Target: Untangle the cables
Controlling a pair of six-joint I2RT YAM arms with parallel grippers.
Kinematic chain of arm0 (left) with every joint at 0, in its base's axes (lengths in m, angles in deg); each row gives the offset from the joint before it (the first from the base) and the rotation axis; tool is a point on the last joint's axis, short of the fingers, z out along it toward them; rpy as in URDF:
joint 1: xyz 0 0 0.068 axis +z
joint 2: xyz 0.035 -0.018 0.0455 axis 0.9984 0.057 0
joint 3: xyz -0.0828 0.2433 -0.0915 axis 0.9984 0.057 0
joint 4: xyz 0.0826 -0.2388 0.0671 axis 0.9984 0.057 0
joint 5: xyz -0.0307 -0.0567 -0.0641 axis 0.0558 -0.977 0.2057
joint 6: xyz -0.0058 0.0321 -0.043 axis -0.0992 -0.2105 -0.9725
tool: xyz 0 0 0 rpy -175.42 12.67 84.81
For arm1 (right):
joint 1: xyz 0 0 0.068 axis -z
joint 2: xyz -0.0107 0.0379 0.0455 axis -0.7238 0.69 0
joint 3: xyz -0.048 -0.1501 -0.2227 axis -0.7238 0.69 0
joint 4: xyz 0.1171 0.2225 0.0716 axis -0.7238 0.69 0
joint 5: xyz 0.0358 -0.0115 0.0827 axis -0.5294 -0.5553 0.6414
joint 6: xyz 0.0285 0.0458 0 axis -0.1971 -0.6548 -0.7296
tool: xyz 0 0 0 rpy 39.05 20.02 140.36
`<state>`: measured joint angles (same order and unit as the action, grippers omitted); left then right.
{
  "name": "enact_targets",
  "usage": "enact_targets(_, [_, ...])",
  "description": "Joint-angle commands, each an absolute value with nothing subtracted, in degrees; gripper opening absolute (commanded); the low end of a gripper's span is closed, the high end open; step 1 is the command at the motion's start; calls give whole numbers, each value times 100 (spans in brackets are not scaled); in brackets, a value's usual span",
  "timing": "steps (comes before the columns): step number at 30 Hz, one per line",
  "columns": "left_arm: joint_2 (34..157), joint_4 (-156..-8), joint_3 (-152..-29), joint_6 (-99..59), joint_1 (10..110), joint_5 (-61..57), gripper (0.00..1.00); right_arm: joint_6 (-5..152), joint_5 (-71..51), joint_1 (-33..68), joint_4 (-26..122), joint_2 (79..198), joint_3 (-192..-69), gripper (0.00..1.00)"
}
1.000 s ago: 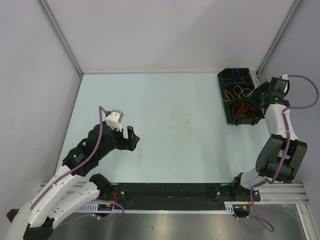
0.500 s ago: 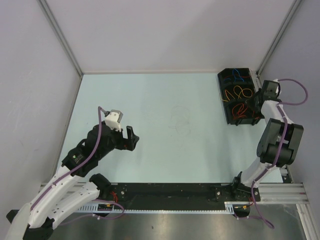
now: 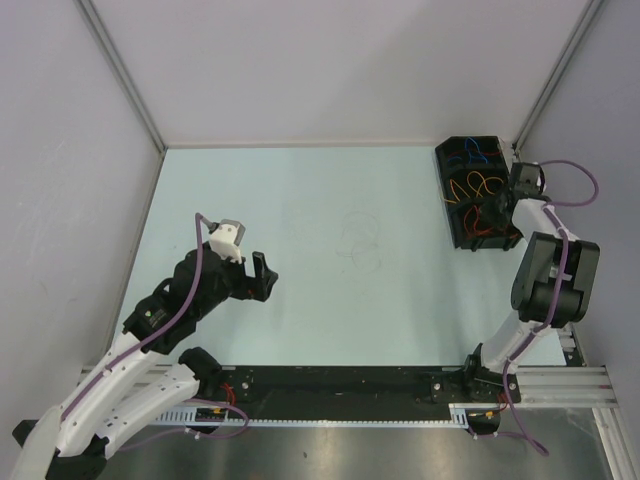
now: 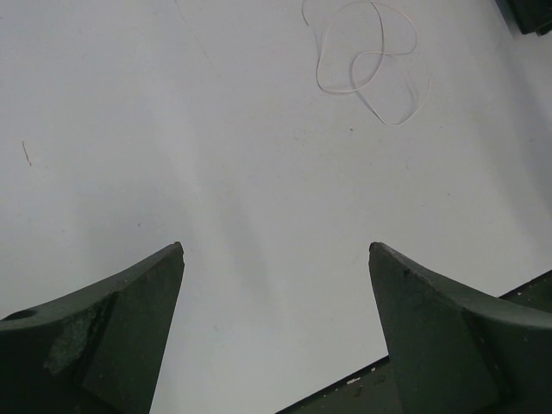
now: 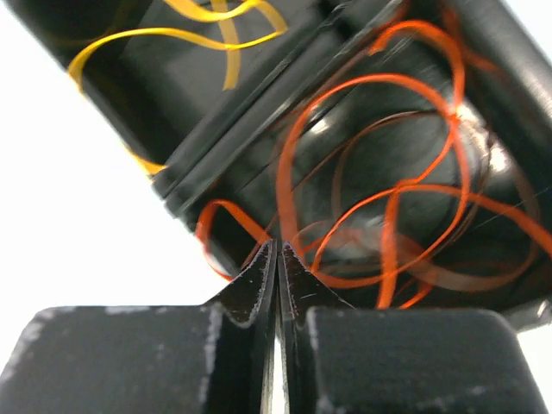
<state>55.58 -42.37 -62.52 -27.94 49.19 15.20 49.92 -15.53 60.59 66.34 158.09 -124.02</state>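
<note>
A black divided bin [image 3: 441, 190] at the back right holds blue [image 3: 474, 153], yellow [image 3: 478, 185] and orange-red cables [image 3: 487, 222] in separate compartments. My right gripper [image 3: 497, 212] is down at the nearest compartment. In the right wrist view its jaws [image 5: 278, 244] are shut, and a strand of the orange-red cable [image 5: 387, 250] runs straight into the tips. The yellow cable [image 5: 228, 52] lies in the compartment beyond. A thin pale cable [image 3: 362, 240] lies looped on the table's middle. My left gripper [image 3: 262, 275] is open and empty, well short of it [image 4: 366, 60].
The bin's divider wall [image 5: 259, 112] stands right in front of my right fingertips. Grey walls close the table on the left, back and right. A black rail [image 3: 340, 385] runs along the near edge. The bin's corner [image 4: 530, 13] shows in the left wrist view.
My right wrist has moved down towards the bin, slightly away from the right wall. The left arm has not moved.
</note>
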Motion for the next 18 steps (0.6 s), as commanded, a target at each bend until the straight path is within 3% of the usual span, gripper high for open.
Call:
enact_targets(1, [5551,-4341,-6263,-2904,4920,1569,93,4931,-1458,5859,6706,14981,-12545,9])
enact_targets(7, [5534,-4341,-6254,-2904,4920,1570,93,5097,-1168,5245,6680,14365,-12580,34])
enact_targets(18, [5516,-4368,-6263,-2887,4920,1482,93,6073,-685,3584,6601,14821,-12685,59])
